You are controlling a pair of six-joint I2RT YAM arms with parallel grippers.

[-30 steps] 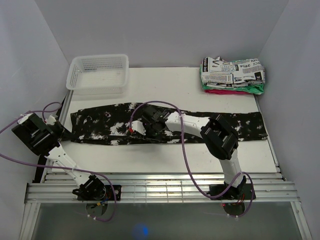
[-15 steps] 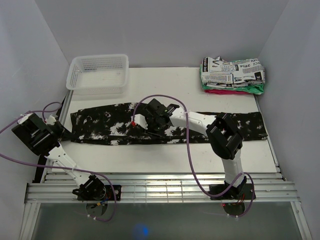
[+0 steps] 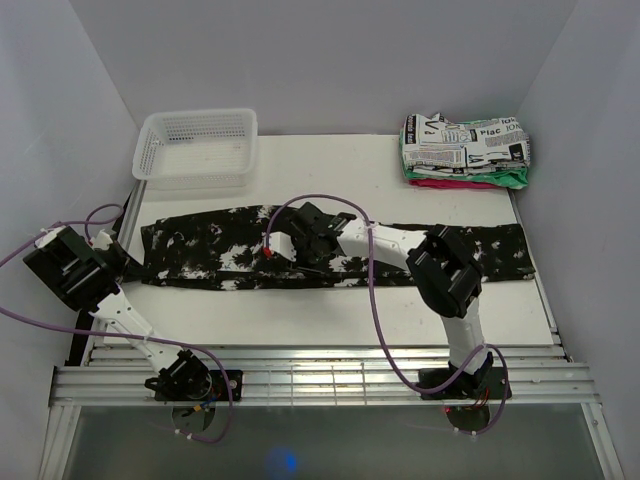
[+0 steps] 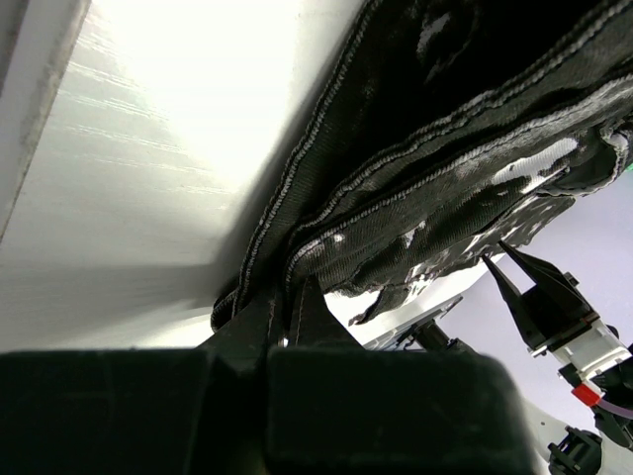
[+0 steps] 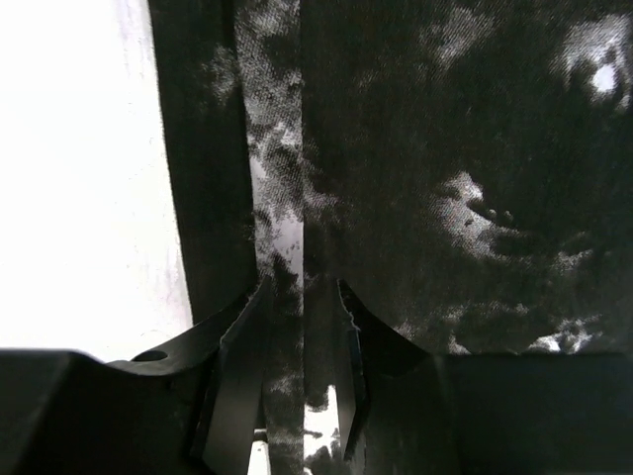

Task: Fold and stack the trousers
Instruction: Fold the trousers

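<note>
Lying full length across the white tabletop point(image 3: 330, 180), the trousers point(image 3: 200, 250) run left to right, black with white splotches, one end near the left edge and the other close to the right edge.

Left hand point(image 4: 287, 297): at the left end of the trousers, fingers together and clamped on the stitched hem, with layers of cloth bunched just above them.

Right hand point(image 5: 300, 297): down on the middle of the trousers. Its fingers point(image 5: 242, 327) sit slightly apart, either side of a pale strip of cloth. Whether they pinch that strip or only rest on it, cannot tell.

White mesh basket point(image 3: 195, 148): far left corner, well apart from the trousers.

Stack of folded garments point(image 3: 465, 150): far right corner, newspaper-print piece on top, red and green edges showing under it.
</note>
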